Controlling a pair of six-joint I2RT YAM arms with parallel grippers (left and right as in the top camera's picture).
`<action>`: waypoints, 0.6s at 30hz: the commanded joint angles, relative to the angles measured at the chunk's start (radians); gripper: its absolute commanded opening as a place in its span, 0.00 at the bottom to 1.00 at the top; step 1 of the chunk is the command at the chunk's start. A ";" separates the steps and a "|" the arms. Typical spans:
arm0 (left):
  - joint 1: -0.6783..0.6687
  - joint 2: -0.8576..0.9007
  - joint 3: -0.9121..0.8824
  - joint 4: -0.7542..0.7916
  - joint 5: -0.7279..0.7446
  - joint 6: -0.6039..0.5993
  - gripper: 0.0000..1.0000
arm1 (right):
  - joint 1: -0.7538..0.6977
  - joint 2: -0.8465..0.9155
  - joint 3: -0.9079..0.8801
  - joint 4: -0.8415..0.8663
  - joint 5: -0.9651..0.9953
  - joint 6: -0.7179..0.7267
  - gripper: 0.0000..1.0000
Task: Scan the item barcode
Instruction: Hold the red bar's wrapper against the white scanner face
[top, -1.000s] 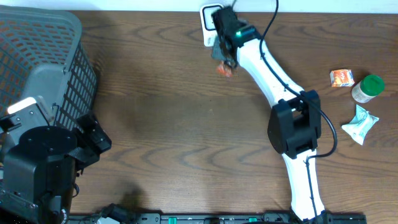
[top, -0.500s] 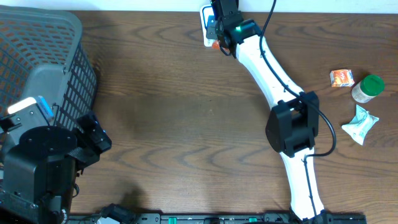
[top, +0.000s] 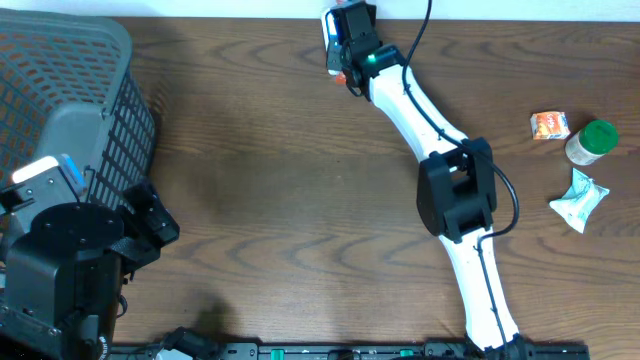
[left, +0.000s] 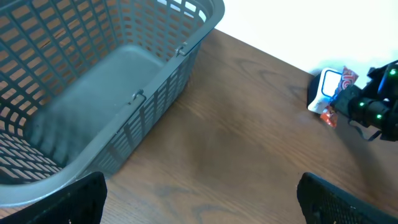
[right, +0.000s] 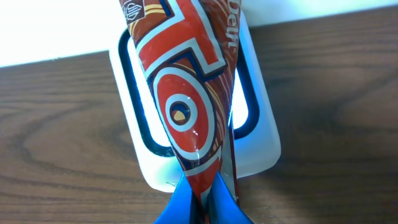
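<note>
1. Under the scanner (right: 261, 143): brown wood-grain worktop (top: 280, 200), which carries every item below.
2. Grey plastic lattice basket (top: 60, 90), well to the left of the scanner, standing upright with its mouth up.
3. Right arm (top: 420, 110), white with black joints, stretched up to the scanner from the near right.
4. Left arm (top: 70, 260), black, well apart from the scanner on the near left, beside the basket. Its end effector (left: 199, 208) is spread wide and holds nothing.
5. Scanner, white with a blue-lit window, standing at the far edge.
6. Right end effector (right: 202, 205), blue fingers pressed together, pinching the middle of the snack packet (right: 180, 93).
7. Snack packet, red and orange foil with ring pattern, held directly in front of the scanner window and covering its middle.
8. Green-lidded jar (top: 592, 140), well to the right of the scanner.
9. Pale crumpled sachet (top: 579, 198), right of the scanner, just nearside of the jar.
10. Small orange packet (top: 549, 125), right of the scanner, just beside the jar.
</note>
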 joint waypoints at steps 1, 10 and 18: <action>0.005 0.003 0.006 -0.003 -0.010 -0.004 0.98 | 0.000 0.027 0.012 -0.006 -0.003 0.029 0.01; 0.005 0.003 0.006 -0.003 -0.010 -0.004 0.98 | -0.001 0.018 0.084 -0.120 -0.069 0.039 0.01; 0.005 0.003 0.006 -0.003 -0.010 -0.004 0.98 | -0.030 -0.086 0.377 -0.724 -0.053 0.068 0.01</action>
